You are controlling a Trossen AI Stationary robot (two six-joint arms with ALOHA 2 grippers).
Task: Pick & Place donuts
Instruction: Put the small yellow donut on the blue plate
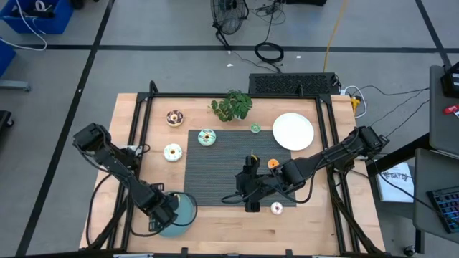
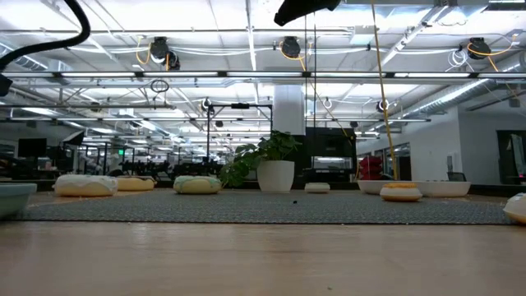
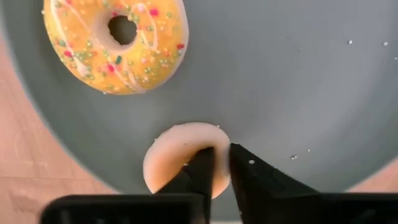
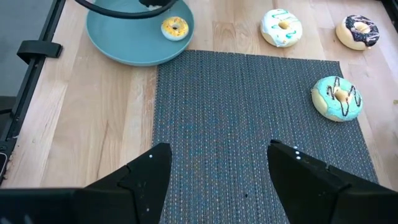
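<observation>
My left gripper (image 3: 222,177) hangs over the teal plate (image 1: 188,213) at the table's near left and is shut on a pale donut (image 3: 177,152). A yellow sprinkled donut (image 3: 115,43) lies flat on that plate. My right gripper (image 4: 217,165) is open above the dark mat (image 1: 222,168), touching nothing. Other donuts lie flat: a teal one (image 1: 207,137) and an orange one (image 1: 273,163) on the mat. A white one (image 1: 172,152), a brown one (image 1: 175,117), a small green one (image 1: 255,128) and a white-pink one (image 1: 277,208) lie on the wood. My left gripper pinches the pale donut's ring (image 3: 221,155) between its two fingers, coming from above and pointing down. The donut shows its plain pale side over the teal plate, near the plate's edge. Whether it rests on the plate, I cannot tell.
A white plate (image 1: 293,131) sits at the far right of the table and a leafy plant (image 1: 231,106) at the far middle. A black frame (image 1: 136,136) runs along the table's sides. Bare mat lies under and ahead of my right gripper.
</observation>
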